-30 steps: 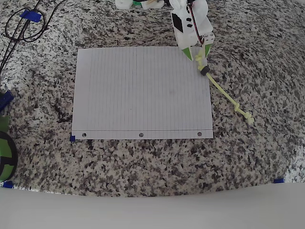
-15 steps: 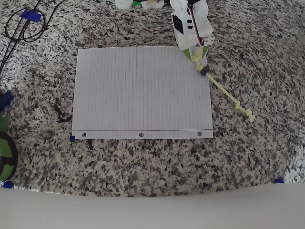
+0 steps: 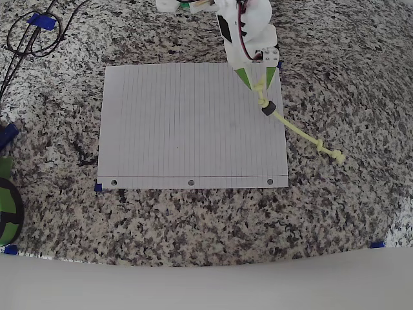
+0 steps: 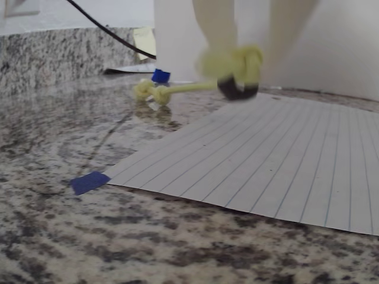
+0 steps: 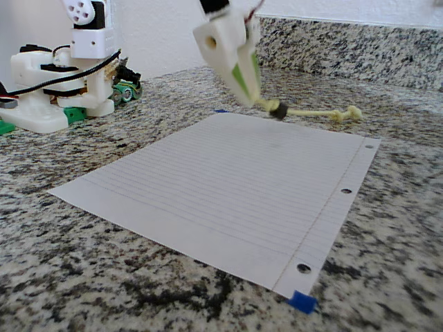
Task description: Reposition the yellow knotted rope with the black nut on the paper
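My gripper hangs over the paper's upper right corner, shut on one end of the yellow knotted rope. The cord slopes down from the fingertips past the paper's right edge to its knotted far end on the granite. The black nut sits on the cord just below the fingertips, over the paper. In the wrist view the nut and a knot hang right under the fingers, with the rope trailing left. In the fixed view the gripper holds the rope with the nut above the paper.
The arm's white base stands beyond the paper's far side. Black cables lie coiled at the upper left. Blue tape bits mark the granite counter, and a green-and-black object sits at the left edge.
My gripper has moved left and slightly inward over the paper, dragging the rope with it. The nut now lies over the paper instead of at its right edge.
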Tool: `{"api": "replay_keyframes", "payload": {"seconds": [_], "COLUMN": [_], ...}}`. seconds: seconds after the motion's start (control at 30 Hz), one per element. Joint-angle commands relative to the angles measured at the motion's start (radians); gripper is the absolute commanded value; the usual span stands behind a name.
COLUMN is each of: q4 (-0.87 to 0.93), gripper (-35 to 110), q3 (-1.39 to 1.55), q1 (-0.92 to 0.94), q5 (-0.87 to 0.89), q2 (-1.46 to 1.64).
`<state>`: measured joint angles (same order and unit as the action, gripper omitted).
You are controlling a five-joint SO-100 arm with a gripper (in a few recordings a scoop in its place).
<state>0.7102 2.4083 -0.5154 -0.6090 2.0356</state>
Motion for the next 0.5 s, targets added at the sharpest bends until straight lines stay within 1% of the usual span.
{"api": "replay_keyframes", "payload": {"seconds": [0.0,0.2,0.47], "q4": [0.0,0.025,0.028], "gripper": [0,0,0], "q3": [-0.028,-0.012,0.054], "q1": [0.035,0.129,0.397], "q5": [-0.103,-0.258,-0.373], "q2": [0.138,0.302,0.466]}}
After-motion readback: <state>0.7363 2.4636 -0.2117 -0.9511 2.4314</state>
